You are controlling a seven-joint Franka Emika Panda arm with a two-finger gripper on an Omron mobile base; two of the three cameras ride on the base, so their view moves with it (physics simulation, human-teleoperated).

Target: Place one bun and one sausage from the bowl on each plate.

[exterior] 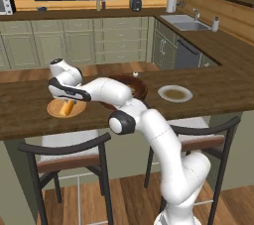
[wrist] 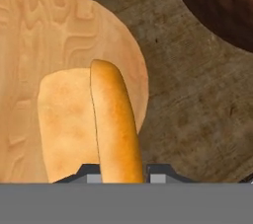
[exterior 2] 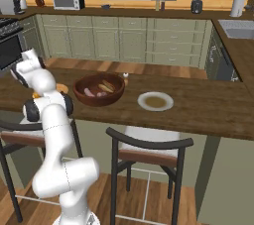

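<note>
Now, gripper point(wrist: 123, 176): pinched the bun point(wrist: 114, 124).
Bun: reached ahead of the fingertips, over the tan plate point(wrist: 44, 40).
Bowl point(wrist: 222, 6): ahead, right of the hand.

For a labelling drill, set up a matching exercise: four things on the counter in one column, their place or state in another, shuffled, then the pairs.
Things:
1. bun
2. wooden plate
3. dark bowl
4. pale plate

Places or states:
A. bare, at the sink end of the counter
B. between the two plates, food inside
C. under the tool
D. between the tool's fingers

Pairs: 1-D, 2-C, 3-B, 4-A
</note>
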